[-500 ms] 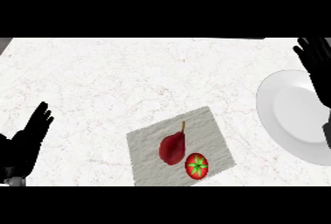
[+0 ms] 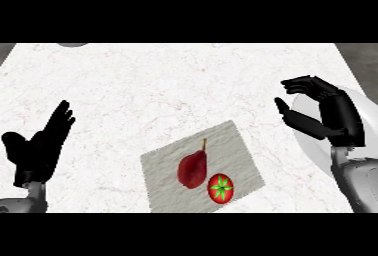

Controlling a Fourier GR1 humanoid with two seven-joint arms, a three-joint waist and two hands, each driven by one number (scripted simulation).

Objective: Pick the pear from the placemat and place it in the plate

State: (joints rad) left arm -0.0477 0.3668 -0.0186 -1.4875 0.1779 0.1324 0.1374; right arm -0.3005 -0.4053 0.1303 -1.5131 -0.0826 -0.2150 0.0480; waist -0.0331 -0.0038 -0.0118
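The pear (image 2: 193, 169) lies on the grey placemat (image 2: 238, 144), stem pointing away from the robot, with a red tomato (image 2: 221, 188) just beside it at the mat's near corner. The right hand (image 2: 325, 111) hangs over the white plate (image 2: 304, 131) at the right edge of the marble surface (image 2: 170, 85) — fingers bent, thumb spread, holding nothing. The left hand (image 2: 40, 145) rests open at the left edge, fingers up — well apart from the fruit.

The pear (image 2: 193, 169) lies on the placemat (image 2: 236, 145), tomato (image 2: 220, 188) touching, plate (image 2: 308, 131) well right.
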